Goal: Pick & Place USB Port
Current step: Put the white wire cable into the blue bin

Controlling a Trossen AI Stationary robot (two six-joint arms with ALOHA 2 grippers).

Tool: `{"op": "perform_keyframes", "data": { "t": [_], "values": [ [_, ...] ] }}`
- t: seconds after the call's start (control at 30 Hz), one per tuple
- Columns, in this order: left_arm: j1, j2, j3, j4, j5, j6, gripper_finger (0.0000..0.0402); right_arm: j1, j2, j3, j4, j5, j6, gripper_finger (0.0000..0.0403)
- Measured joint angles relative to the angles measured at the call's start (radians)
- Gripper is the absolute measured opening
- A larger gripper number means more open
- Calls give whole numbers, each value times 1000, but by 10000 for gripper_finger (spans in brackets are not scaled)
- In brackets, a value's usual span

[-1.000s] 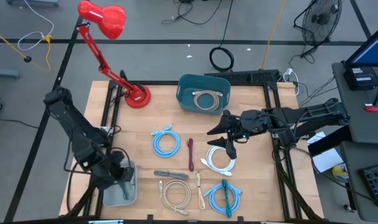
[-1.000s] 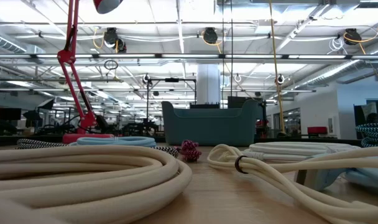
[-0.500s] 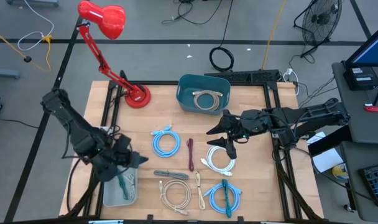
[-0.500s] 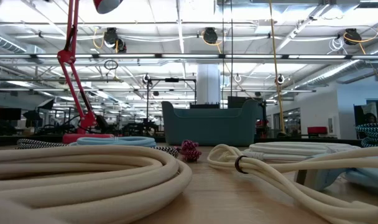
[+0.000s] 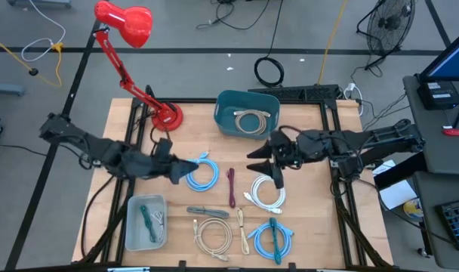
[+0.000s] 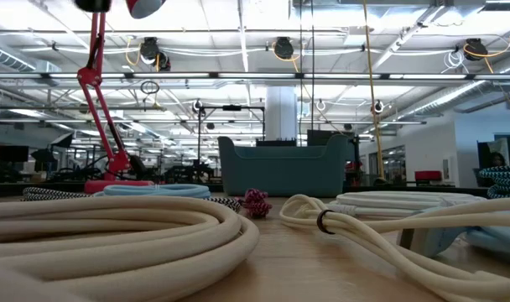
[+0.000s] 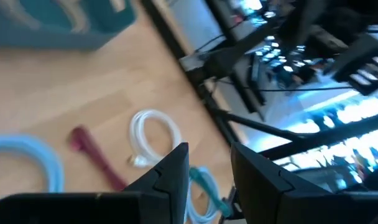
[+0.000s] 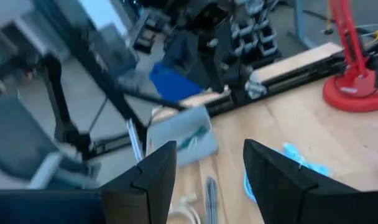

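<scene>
The light-blue cable [image 5: 202,173], near table centre, is approached by the left gripper [image 5: 186,170], open and empty. A grasp is judged next. The right gripper [image 5: 263,162] is held open and empty to its right.

Wood table [image 5: 305,227] w/ cables [image 5: 201,174], bins [image 5: 247,113], lamp [image 5: 166,117]

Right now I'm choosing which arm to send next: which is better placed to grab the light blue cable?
Left, probably. The left end effector is open, empty and right beside the light blue cable. The right end effector hangs over the white cable, farther off past the maroon cable.
</scene>
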Motion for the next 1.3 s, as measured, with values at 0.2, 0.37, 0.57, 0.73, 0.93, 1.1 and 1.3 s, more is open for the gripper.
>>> {"op": "perform_keyframes", "data": {
  "t": [0.2,0.37,0.57,0.73,0.93,1.1,1.3],
  "values": [
    [90,-1,0,103,196,242,122,1,0,0,82,89,49,178],
    [112,39,0,100,379,406,122,2,0,0,83,127,65,178],
    [102,114,0,86,526,483,122,2,0,0,81,127,30,178],
    [103,156,0,82,541,496,122,2,0,0,34,127,-36,178],
    [111,157,0,25,526,491,122,2,32,0,-222,60,-195,178],
    [110,157,0,15,524,489,122,2,109,0,-489,24,-202,175],
    [111,158,0,10,493,488,122,2,193,-11,-632,21,-202,167]
  ]
}}
